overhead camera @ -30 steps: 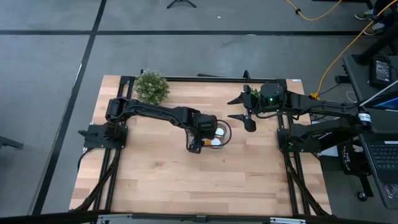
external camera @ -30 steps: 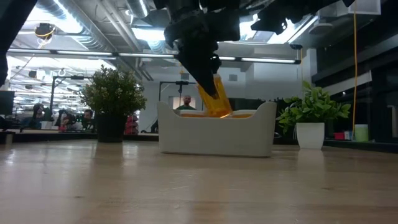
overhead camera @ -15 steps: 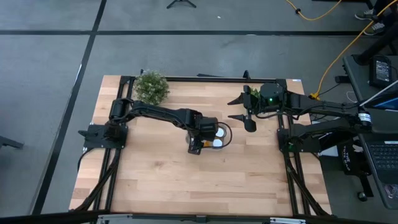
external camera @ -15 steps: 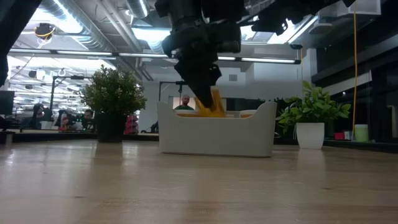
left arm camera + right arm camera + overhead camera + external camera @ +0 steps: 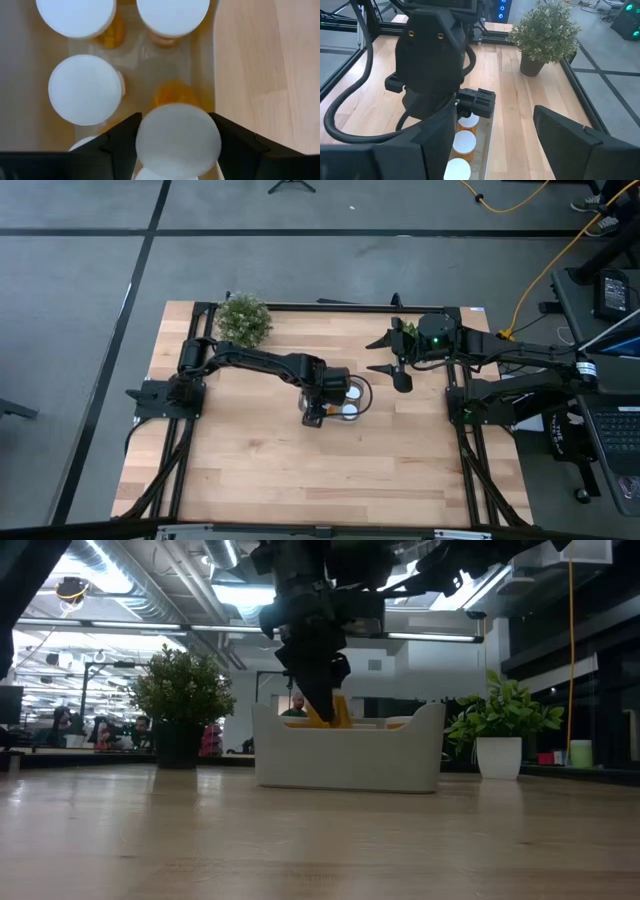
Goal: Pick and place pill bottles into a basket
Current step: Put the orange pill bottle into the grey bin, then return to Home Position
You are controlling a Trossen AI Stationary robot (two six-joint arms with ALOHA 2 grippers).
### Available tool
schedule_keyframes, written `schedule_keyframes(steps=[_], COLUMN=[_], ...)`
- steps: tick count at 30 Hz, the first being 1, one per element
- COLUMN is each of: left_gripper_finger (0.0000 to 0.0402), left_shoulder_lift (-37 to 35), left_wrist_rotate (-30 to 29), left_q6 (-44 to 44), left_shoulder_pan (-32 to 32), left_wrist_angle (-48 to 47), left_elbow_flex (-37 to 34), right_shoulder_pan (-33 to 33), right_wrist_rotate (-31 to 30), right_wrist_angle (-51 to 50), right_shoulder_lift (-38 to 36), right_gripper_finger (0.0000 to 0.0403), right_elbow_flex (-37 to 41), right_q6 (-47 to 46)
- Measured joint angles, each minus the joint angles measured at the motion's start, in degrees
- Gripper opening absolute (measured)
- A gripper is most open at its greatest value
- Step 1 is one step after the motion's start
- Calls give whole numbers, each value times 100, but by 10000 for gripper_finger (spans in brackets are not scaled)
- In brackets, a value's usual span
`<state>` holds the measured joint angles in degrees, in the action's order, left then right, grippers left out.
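Basket (image 5: 356,396) sits around mid-table, and the left gripper (image 5: 318,412) is parked right over it, pointing down into it. In the left wrist view its two dark fingers (image 5: 123,140) are on either side of a white-capped pill bottle (image 5: 178,138), and it's letting that one go, with the bottle down inside the basket's walls near one side wall. The low view shows the orange body (image 5: 331,710) of it poking up just above the rim, tucked under the gripper.

Three more bottles stand upright in the basket already: one (image 5: 85,89) next to the one being let go, and two (image 5: 76,16) (image 5: 172,16) further along. There's a sliver of another cap (image 5: 83,144) at the fingers' edge, but I can't tell much about it.

Right gripper (image 5: 390,362) hangs over the table's far right part, well apart from the basket, fingers spread wide and holding nothing. A bushy potted plant (image 5: 243,320) sits at the far left corner, and a leafy one in a white pot (image 5: 498,730) shows off to the side in the low view.
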<state>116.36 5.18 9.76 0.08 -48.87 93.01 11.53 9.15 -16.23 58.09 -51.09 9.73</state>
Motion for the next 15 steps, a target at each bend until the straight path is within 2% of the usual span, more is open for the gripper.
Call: schedule_keyframes(steps=[11, 15], left_gripper_finger=[260, 266], left_shoulder_lift=[-4, -5], left_wrist_rotate=[-11, -54], left_q6=[-50, -18], left_shoulder_pan=[4, -2], left_wrist_angle=[-36, -281], left_elbow_flex=[4, 368], right_shoulder_pan=[-1, 0], right_wrist_rotate=[4, 6], right_wrist_angle=[0, 2], right_shoulder_lift=[0, 0], right_gripper_finger=[267, 267], right_elbow_flex=[0, 0], right_q6=[1, 2])
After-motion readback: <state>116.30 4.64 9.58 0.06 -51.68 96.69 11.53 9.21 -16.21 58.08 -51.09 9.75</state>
